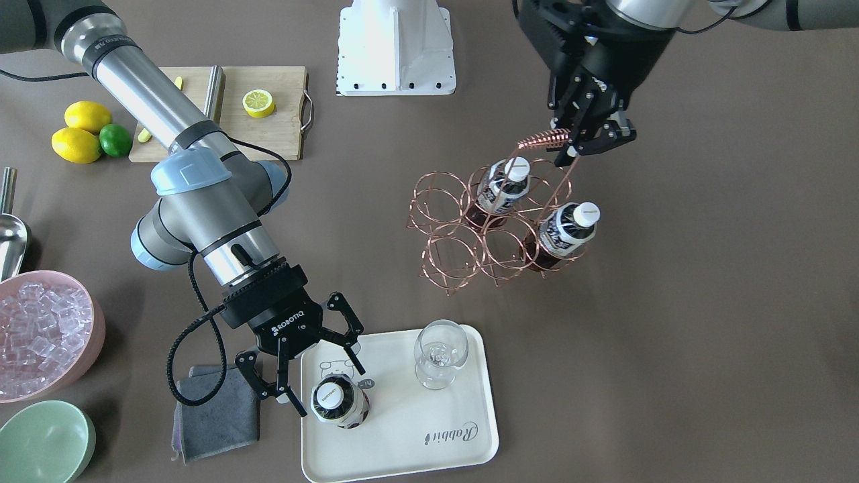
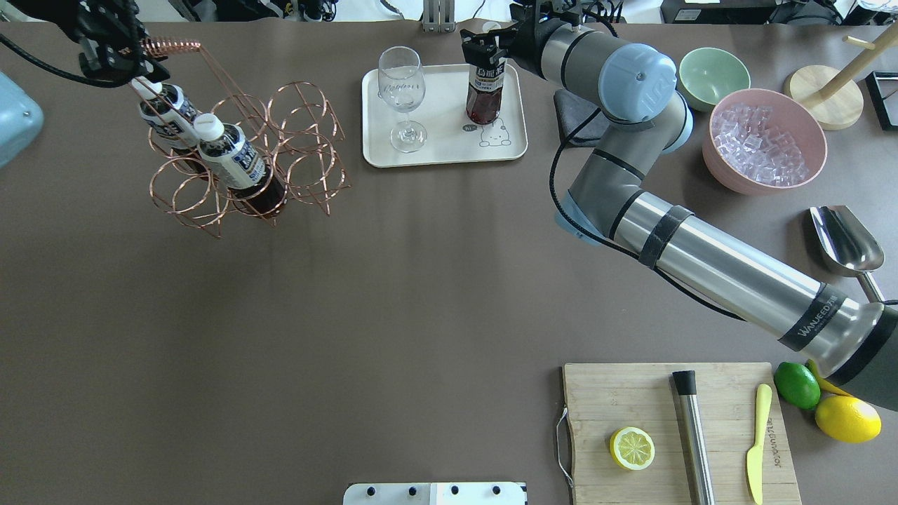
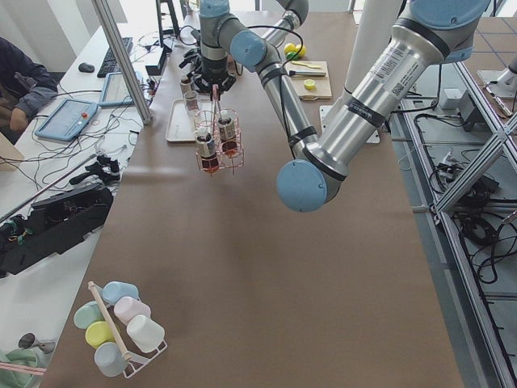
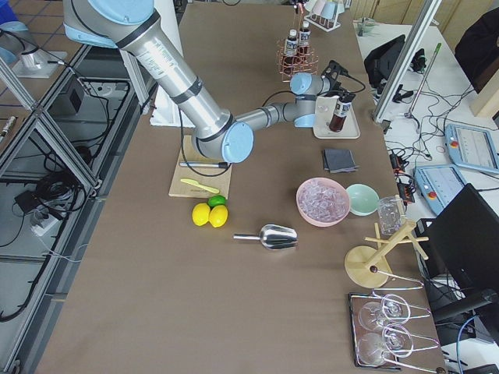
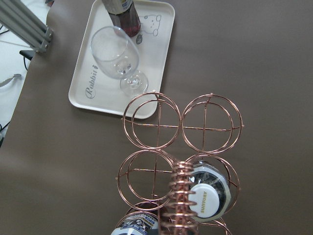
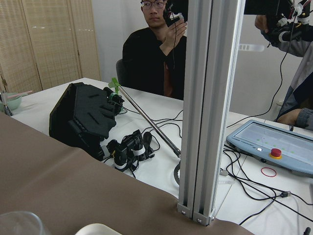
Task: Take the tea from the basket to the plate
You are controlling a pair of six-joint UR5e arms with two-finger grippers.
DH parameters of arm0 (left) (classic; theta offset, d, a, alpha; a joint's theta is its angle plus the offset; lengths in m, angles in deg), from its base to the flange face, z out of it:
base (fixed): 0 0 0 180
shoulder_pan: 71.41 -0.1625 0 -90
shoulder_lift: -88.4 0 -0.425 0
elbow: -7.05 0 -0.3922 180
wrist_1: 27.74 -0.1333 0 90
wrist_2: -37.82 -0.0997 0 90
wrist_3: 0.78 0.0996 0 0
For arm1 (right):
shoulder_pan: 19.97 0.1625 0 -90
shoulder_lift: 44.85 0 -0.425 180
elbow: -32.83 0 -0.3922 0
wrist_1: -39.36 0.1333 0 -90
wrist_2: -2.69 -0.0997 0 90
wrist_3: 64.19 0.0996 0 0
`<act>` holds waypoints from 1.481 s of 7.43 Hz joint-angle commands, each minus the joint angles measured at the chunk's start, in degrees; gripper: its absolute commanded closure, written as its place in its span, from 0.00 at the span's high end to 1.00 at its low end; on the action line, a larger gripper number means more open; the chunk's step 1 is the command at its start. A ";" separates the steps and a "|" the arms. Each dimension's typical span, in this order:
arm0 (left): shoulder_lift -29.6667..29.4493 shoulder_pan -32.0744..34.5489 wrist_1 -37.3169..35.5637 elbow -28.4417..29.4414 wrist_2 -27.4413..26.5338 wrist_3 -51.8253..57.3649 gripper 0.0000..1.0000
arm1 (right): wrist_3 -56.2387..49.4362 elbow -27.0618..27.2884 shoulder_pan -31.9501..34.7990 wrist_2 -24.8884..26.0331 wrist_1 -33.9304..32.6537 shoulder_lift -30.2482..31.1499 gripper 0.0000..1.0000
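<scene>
Standing across the surface (image 1: 671, 376) from the robot, with 12 o'clock toward its base, I see the right end effector (image 1: 330, 390) at the left, its fingers spread wide and gripping nothing. A tea (image 1: 343, 414) stands upright on the plate (image 1: 429, 429), right between those fingers, at the plate's 9 o'clock end. I cannot tell whether either finger touches it. Its long axis runs straight up, and the end effector's body sits toward 10 o'clock of it. I'd judge this tea set down, and the coming move a retreat up and back along that line by the right arm, much the nearer one. The tea is a small bottle, dark brown inside, with a white cap and a white label with dark lettering. A glass (image 1: 439, 352) stands at its 2 o'clock, apart from it. At 1 o'clock of the plate the basket (image 1: 443, 221) holds two more teas in its rings. Above it the left end effector (image 1: 578, 142) is clamped on the coiled handle (image 1: 545, 141)
</scene>
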State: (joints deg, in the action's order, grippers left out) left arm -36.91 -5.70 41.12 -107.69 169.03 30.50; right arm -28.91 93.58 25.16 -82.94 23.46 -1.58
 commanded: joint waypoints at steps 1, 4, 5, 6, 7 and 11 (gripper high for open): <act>7.25 7.66 -2.07 -0.05 1.51 8.69 0.00 | 0.93 13.46 0.66 -0.33 -14.29 2.68 0.99; 13.23 12.41 -3.74 0.13 0.81 16.76 0.00 | 2.96 35.93 1.54 -0.68 -22.55 17.95 0.99; 14.90 13.91 -4.18 0.21 0.72 19.40 0.00 | 2.96 43.32 1.80 -0.68 -30.08 21.65 0.99; 16.22 15.31 -4.44 0.39 0.11 22.13 0.00 | 2.87 49.83 1.81 -0.68 -39.64 23.86 1.00; 17.11 16.54 -4.44 0.83 -0.94 24.76 0.00 | 2.52 52.16 2.15 -0.59 -43.82 26.06 1.00; 17.38 19.90 -4.36 7.50 -1.04 35.76 0.00 | -7.30 53.76 11.87 -10.20 -56.38 34.86 1.00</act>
State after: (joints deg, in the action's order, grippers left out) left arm -19.62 13.41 36.68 -102.77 168.07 62.03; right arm -30.95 146.45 31.08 -85.66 -24.73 30.46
